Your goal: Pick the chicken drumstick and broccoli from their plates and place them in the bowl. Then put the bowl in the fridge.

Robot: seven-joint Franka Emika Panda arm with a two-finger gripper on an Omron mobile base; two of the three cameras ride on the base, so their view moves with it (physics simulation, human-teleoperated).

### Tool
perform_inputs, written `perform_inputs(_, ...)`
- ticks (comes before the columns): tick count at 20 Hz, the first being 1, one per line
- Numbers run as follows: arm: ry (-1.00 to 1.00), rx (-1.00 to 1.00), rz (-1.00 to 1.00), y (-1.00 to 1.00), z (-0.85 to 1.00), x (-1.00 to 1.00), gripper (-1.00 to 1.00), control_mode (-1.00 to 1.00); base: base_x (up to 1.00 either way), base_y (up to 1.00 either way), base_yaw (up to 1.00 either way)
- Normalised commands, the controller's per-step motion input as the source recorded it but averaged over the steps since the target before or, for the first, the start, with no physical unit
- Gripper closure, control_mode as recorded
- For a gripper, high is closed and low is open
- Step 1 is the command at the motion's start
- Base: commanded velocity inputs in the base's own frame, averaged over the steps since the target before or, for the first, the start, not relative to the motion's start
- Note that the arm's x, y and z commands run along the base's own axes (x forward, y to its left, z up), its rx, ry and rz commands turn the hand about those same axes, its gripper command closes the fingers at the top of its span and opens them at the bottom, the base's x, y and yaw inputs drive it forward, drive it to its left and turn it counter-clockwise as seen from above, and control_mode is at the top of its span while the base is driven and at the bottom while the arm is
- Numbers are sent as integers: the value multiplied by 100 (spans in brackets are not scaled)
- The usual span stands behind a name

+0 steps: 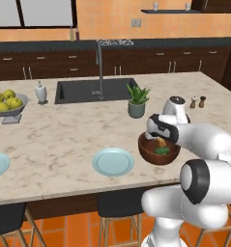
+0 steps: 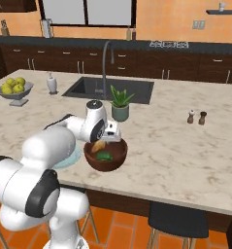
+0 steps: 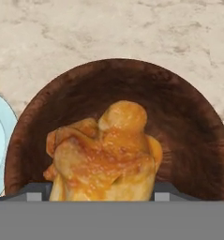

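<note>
Near the bench's front edge, the drumstick (image 3: pixel 104 154) is gripped by the end effector (image 3: pixel 103 194) above the bowl (image 2: pixel 106 156), ready for release beside the broccoli (image 2: pixel 105 156).

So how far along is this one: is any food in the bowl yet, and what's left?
Done: the broccoli lies in the bowl, and the nearby plate is bare. In hand: the gripper holds the chicken drumstick between its fingers just above the bowl, not yet released. Left: drop the drumstick, then carry the bowl to the fridge.
</note>
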Motion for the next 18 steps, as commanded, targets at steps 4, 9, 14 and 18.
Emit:
perform_inputs(4,0,0,-10,0,-41,14,100,-100,0,0,0)
perform_inputs(9,-4,0,-4,0,-21,14,-100,-100,0,0,0)
perform_inputs(14,-8,3,-1,0,5,-4,-100,-100,0,0,0)
perform_inputs(18,0,1,-2,0,2,-7,-100,-100,0,0,0)
